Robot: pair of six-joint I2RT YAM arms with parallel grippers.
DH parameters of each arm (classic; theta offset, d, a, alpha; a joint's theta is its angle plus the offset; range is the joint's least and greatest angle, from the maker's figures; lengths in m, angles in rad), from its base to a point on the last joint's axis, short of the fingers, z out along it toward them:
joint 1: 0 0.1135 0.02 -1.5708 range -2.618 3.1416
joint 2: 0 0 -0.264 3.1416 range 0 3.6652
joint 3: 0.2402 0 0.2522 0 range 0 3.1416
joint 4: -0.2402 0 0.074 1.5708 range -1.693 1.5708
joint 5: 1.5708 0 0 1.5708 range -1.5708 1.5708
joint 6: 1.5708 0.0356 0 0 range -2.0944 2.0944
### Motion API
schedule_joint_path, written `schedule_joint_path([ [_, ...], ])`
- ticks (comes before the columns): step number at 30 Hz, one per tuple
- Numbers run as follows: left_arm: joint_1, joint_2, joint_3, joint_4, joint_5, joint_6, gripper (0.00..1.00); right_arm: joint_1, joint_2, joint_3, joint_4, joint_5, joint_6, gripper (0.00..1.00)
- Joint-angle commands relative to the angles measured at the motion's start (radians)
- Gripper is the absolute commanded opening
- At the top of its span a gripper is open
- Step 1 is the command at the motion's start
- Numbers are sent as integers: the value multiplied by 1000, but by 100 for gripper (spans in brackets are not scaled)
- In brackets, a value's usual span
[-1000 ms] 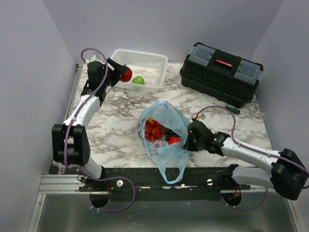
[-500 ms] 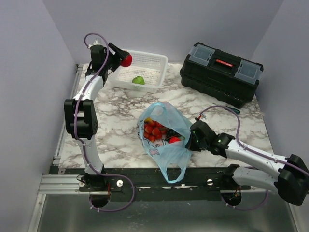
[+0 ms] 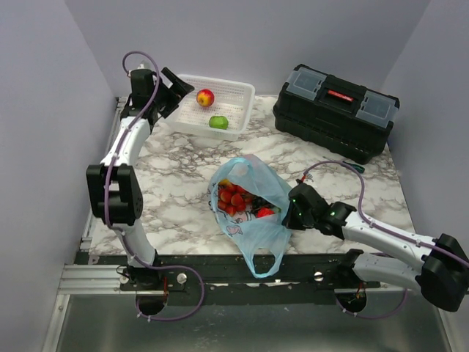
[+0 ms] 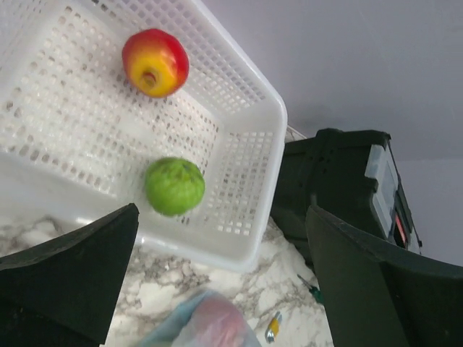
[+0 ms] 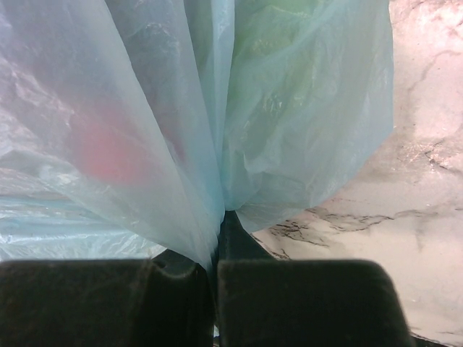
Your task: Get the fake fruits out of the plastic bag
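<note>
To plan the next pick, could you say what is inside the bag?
Red berries, a yellow piece and a dark piece show; folds of the bag cover anything deeper.

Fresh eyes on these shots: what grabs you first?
The light-blue plastic bag mid-table, mouth open on a heap of red fake fruits, with the right gripper pinching its edge. At the back left, the open left gripper hangs over a white basket holding a red-yellow apple and a green fruit.

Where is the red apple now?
From the top view, the red apple lies in the white basket at the far left of the table, just beyond a small green fruit.
</note>
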Motion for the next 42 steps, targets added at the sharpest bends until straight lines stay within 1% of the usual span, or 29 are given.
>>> schedule_joint_path([
  [1,6,-256,-225,63,34,-48,96,4,9,7,-5,30,5,3],
  [5,1,-427,-506,234,140,-99,94,3,21,0,7,29,0,3],
  [7,-2,-486,-599,245,198,-88,92,3,32,-2,15,25,-4,3],
  [11,-2,-591,-719,130,257,8,92,5,51,0,29,15,-8,3],
  [13,-3,-659,-788,105,279,53,92,5,53,1,36,11,-10,3],
  [16,-5,-780,-887,22,296,127,92,4,53,5,39,13,-10,3],
  [19,-29,-940,-995,-54,273,207,91,4,48,3,43,16,-11,3],
  [21,-82,-1055,-1059,-107,266,255,91,4,44,0,51,18,-11,3],
  [24,-220,-1173,-1105,-200,256,297,91,4,37,-9,63,16,-7,3],
  [26,-345,-1231,-1122,-217,225,283,91,3,33,-16,66,12,-1,3],
  [28,-482,-1273,-1142,-185,174,229,91,4,30,-25,72,5,5,3],
  [30,-629,-1283,-1159,-132,108,185,88,4,32,-30,70,-2,8,3],
  [32,-761,-1265,-1171,-68,38,174,87,5,34,-31,57,-6,12,3],
  [34,-873,-1220,-1166,14,-7,201,86,3,37,-31,37,-2,26,4],
  [36,-957,-1148,-1132,67,-42,250,85,5,32,-35,27,-9,39,6],
  [39,-1033,-1008,-1058,82,-131,326,79,3,16,-43,8,-17,59,6],
  [42,-1055,-870,-989,66,-209,368,72,4,-6,-52,-11,-12,75,6],
])
